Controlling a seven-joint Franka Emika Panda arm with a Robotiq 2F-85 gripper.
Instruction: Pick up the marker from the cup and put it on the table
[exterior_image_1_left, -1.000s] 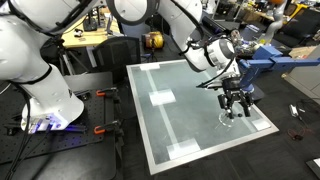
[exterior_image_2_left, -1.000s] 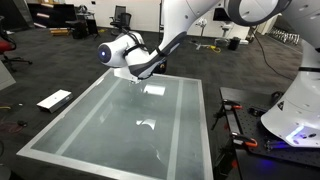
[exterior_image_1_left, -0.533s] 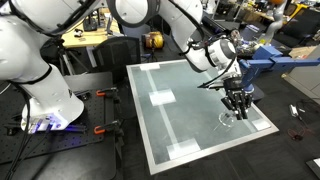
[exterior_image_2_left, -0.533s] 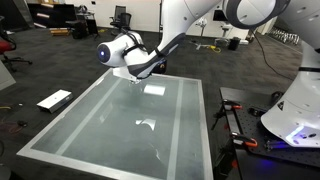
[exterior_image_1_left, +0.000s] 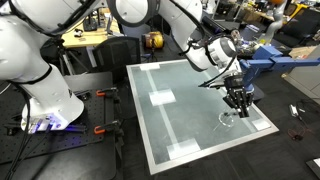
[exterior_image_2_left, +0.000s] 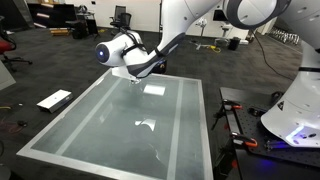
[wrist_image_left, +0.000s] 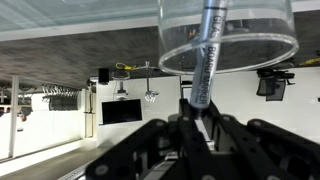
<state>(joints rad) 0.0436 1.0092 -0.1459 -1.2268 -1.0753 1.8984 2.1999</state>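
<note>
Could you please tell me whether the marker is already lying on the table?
No, in the wrist view the marker is held between my fingers, still partly inside the cup, with one end poking out past the rim.

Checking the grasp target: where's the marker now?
Wrist view, centre-right: the marker is held between my fingers, slightly tilted, its far end still inside the cup.

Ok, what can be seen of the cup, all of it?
The cup shows in an exterior view only as a faint round outline, standing on the table near one corner, right under the gripper. In the wrist view it is clear, colourless, glass or plastic by its look, with a smooth round rim. The marker is tilted, still partly inside, one end poking out past the rim and held in the gripper.
</note>
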